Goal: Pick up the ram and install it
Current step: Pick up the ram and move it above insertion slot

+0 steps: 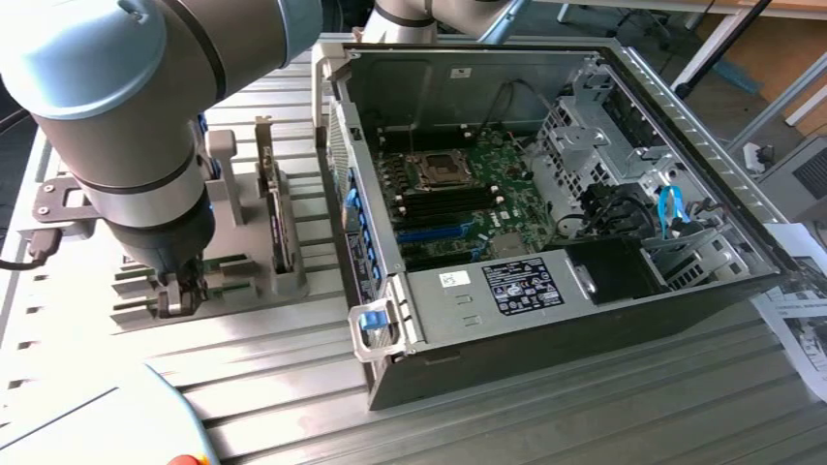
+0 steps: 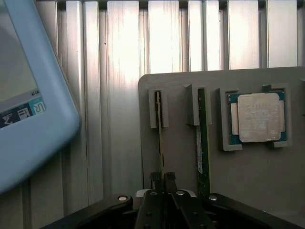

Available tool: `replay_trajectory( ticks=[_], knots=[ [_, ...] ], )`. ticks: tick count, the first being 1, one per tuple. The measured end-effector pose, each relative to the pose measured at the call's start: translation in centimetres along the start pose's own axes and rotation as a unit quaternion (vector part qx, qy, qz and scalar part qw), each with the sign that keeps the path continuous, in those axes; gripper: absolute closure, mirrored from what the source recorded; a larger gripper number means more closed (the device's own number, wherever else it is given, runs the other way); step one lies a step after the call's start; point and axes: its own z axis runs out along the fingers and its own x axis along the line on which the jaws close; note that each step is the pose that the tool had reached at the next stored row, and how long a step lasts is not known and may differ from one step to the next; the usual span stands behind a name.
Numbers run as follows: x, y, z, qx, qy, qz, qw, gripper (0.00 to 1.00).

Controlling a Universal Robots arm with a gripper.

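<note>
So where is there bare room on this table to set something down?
The ribbed table is bare between the computer case and the blue-edged screen, and between that screen and the grey holder. The holder is crowded: the gripper grips a ram there.

Exterior view high, oblique; wrist view close, downward; shared grey holder (image 1: 239,281) (image 2: 257,176)
</note>
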Motion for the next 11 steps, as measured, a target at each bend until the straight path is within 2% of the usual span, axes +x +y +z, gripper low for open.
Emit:
replay_trajectory(
  ticks=[11],
  knots=[
    [0.0,0.07,-1.94,-0.0001,0.0001,0.000,1.0000,0.87]
  ],
)
